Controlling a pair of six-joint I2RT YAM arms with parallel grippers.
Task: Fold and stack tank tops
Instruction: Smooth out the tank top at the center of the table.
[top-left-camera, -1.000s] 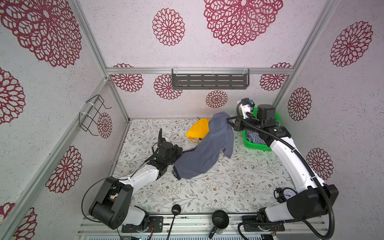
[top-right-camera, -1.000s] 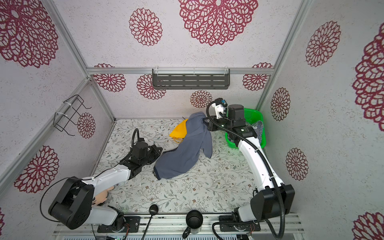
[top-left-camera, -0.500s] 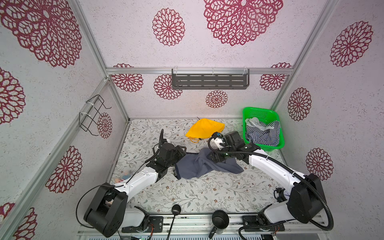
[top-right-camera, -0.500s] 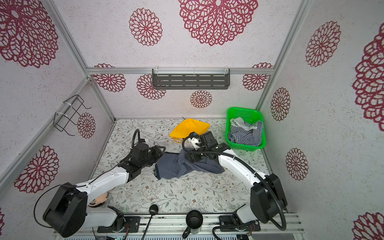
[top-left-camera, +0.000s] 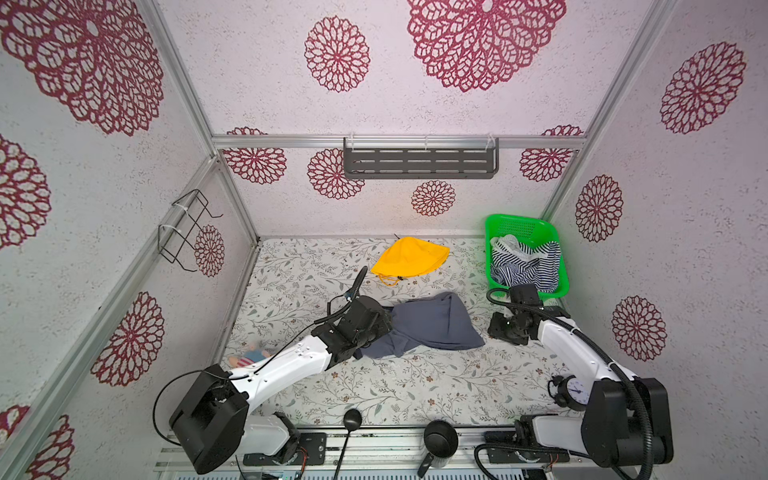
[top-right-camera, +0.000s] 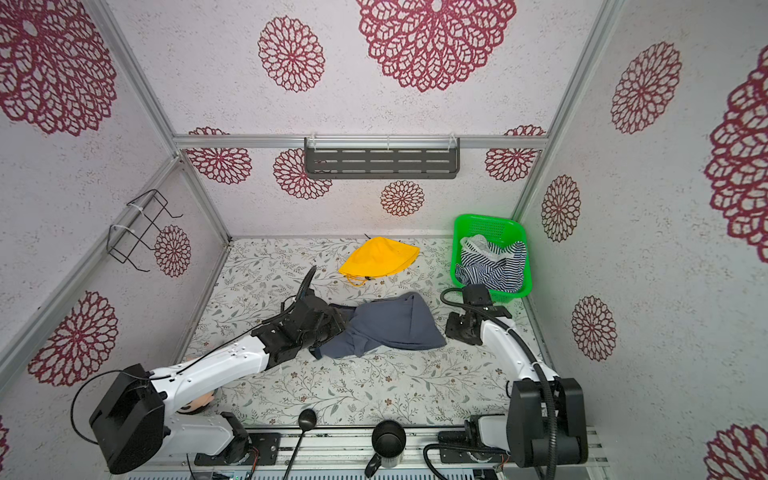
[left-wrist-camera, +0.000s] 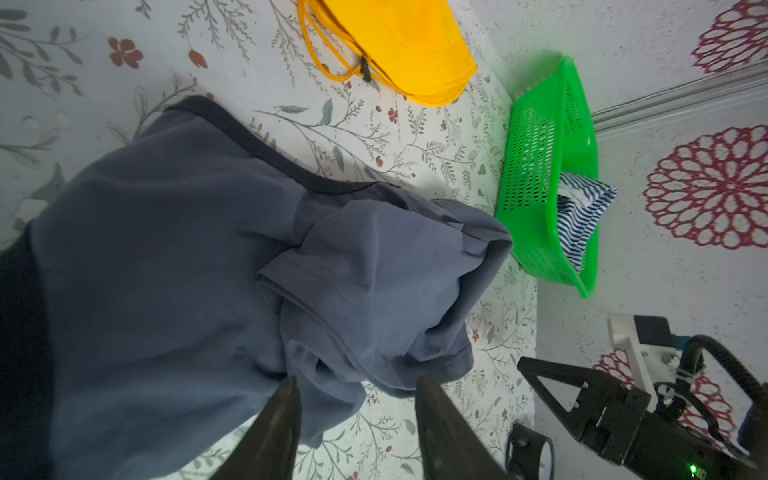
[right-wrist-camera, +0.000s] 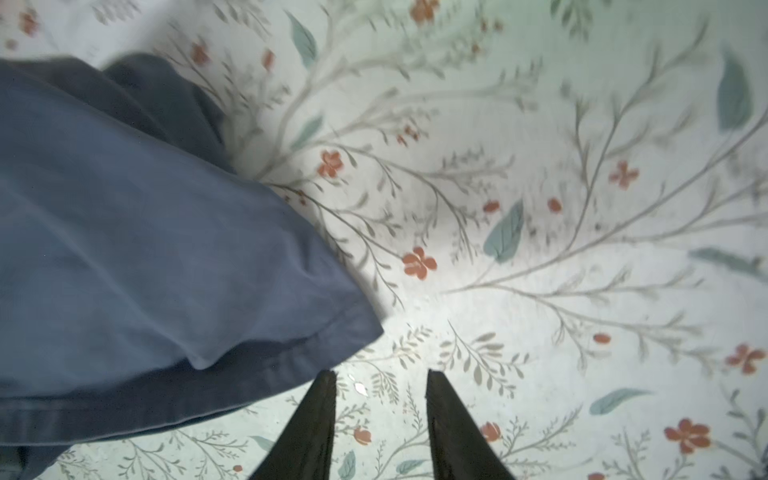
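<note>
The slate grey-blue tank top (top-left-camera: 432, 324) (top-right-camera: 395, 322) lies crumpled in the middle of the table. My left gripper (top-left-camera: 385, 326) (top-right-camera: 343, 322) is at its left edge. In the left wrist view that gripper (left-wrist-camera: 355, 382) is open, its tips just over the rumpled cloth (left-wrist-camera: 187, 249) and nothing pinched. My right gripper (top-left-camera: 500, 329) (top-right-camera: 455, 328) stands just right of the top. In the right wrist view it (right-wrist-camera: 380, 374) is open over bare table, beside the top's hemmed corner (right-wrist-camera: 124, 249). The striped tank top (top-left-camera: 525, 266) (left-wrist-camera: 582, 216) is bundled in the green basket (top-left-camera: 490, 249).
A yellow hat (top-left-camera: 411, 257) lies behind the grey-blue top. A plush toy (top-left-camera: 253, 356) sits by the left wall and an alarm clock (top-left-camera: 575, 390) at the front right. A ladle (top-left-camera: 352, 417) and black mug (top-left-camera: 440, 434) stand at the front edge.
The right gripper came down from beside the basket, laid the grey-blue top on the table, let go and drew off to the right. The left gripper opened at the top's left edge.
</note>
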